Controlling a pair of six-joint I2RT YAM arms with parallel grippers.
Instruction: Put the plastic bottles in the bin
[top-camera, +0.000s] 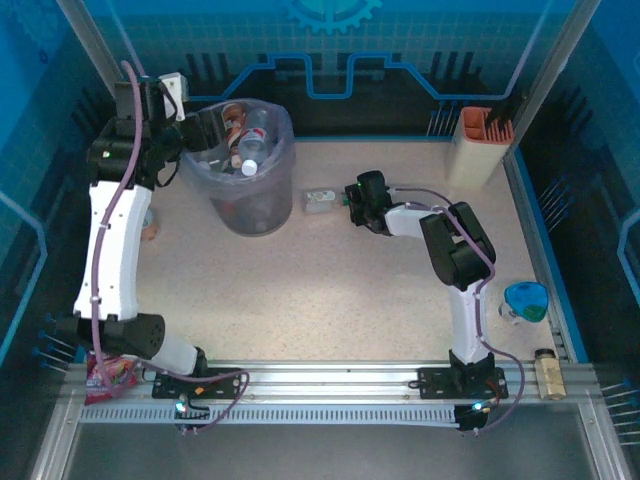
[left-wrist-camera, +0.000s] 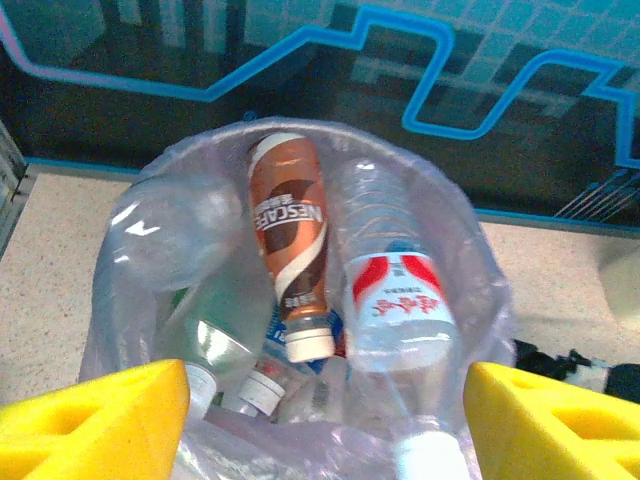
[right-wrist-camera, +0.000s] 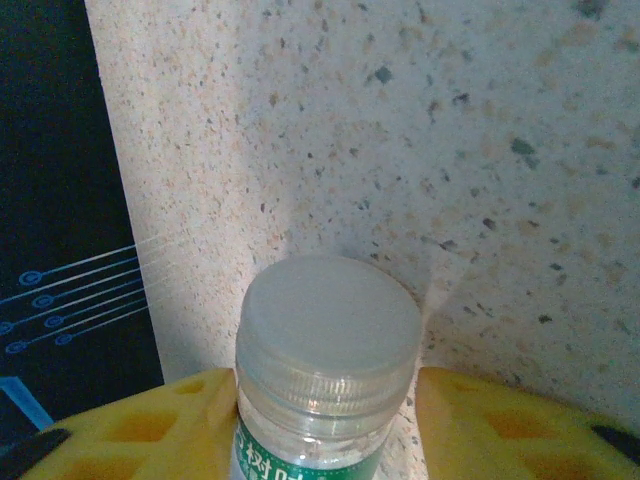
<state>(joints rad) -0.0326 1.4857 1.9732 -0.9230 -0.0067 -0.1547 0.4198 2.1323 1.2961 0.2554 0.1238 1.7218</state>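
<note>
Right jaws gripping small clear bottle (right-wrist-camera: 328, 320) at the neck, cap showing between them; bin (top-camera: 250, 205) lies straight ahead of them, beneath the open, empty left jaws.

Bright overhead light, blue bkgd — wrist views soft, slight glare

Overhead camera looks down on the whole table (top-camera: 340, 290). The left wrist camera shares its bin (top-camera: 247, 210), close up. The right wrist camera hugs a bottle (right-wrist-camera: 328, 340).
</note>
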